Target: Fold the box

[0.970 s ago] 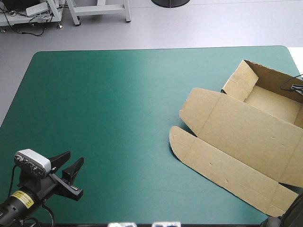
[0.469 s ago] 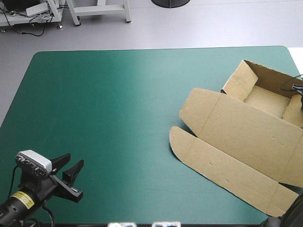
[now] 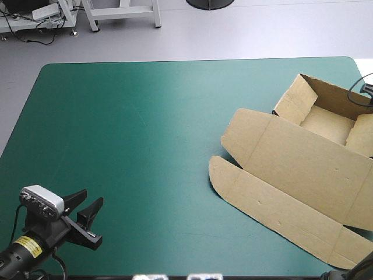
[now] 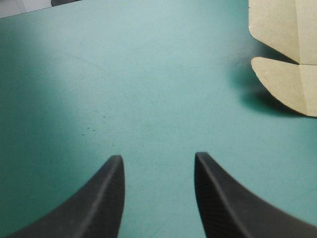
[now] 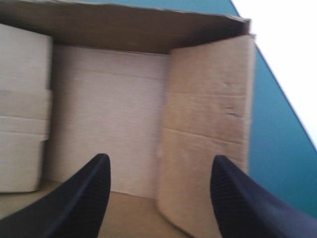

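Note:
The brown box point(image 3: 291, 157) lies at the table's right side as an open tray with its lid and front flap point(image 3: 274, 213) flat toward the middle. My right gripper point(image 5: 161, 157) is open and empty, hovering over the tray and looking onto its floor point(image 5: 109, 124). One side wall point(image 5: 208, 144) stands upright ahead of its finger. In the high view only a dark bit of the right arm point(image 3: 367, 89) shows at the edge. My left gripper point(image 3: 92, 194) rests open near the table's front left corner, far from the box, with nothing between its fingers point(image 4: 158, 158).
Bare teal-green cover point(image 3: 134, 128) spans the left and middle of the table. In the left wrist view the rounded lid flap point(image 4: 285, 84) lies well ahead of the gripper and off to one side.
My right gripper opened and drew back from inside the tray toward the table's right edge. The tray's right side wall now stands higher. The left arm stayed still.

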Controlling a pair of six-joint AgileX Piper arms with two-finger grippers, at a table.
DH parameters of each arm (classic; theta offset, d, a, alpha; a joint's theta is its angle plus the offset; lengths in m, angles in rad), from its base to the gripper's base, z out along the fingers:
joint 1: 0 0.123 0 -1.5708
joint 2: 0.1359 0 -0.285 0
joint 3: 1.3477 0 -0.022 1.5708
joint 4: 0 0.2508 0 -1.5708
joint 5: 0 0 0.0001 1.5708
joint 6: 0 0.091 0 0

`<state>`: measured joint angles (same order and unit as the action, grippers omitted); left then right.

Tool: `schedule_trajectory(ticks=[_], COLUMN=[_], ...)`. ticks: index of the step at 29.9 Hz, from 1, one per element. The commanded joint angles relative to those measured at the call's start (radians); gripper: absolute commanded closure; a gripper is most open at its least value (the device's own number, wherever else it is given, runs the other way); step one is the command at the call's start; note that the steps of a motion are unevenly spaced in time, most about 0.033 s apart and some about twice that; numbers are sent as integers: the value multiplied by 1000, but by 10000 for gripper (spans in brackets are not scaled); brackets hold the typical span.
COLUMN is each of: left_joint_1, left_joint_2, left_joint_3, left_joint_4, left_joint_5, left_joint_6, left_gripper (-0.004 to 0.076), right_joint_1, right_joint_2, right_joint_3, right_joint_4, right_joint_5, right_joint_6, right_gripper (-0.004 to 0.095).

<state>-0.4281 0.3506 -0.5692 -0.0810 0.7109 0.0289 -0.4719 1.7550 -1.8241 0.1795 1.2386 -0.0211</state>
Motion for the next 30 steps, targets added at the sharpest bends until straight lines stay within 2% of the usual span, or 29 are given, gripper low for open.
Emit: schedule_trajectory(ticks=[1,4,8,11,13,15,16,18,21,25,28,30], left_joint_1=[-5,-5,-5,-5,-5,-5,-5,-5,-5,-5,-5,-5], left_joint_2=[8,8,8,8,8,8,8,8,8,8,8,6], left_joint_3=[-27,-27,-27,-27,-27,-27,-27,-27,-26,-19,-7,5], left_joint_4=[-10,-10,-10,-10,-15,-17,-17,-17,-27,-35,-71,-96], left_joint_5=[-75,-86,-108,-110,-110,-110,-110,-110,-118,-163,-193,-204], left_joint_6=[-9,-7,-5,-5,-5,-5,-5,-5,25,27,27,39], left_gripper=[406,406,406,406,406,406,406,406,406,406,427,479], right_joint_1=[14,89,286,474,595,697,749,837,965,1107,1162,1181], right_joint_2=[-126,-185,-247,-295,-330,-364,-384,-423,-498,-611,-705,-766], right_joint_3=[-25,-25,-25,-23,-17,2,17,61,170,388,587,706], right_joint_4=[198,288,249,192,167,151,142,108,-8,-160,-166,-166], right_joint_5=[12,12,12,12,12,12,10,4,-54,-231,-407,-497], right_joint_6=[-76,-137,-162,-160,-158,-158,-152,-150,-129,-36,-33,-33], right_gripper=[351,351,399,541,700,899,924,912,913,912,912,912])
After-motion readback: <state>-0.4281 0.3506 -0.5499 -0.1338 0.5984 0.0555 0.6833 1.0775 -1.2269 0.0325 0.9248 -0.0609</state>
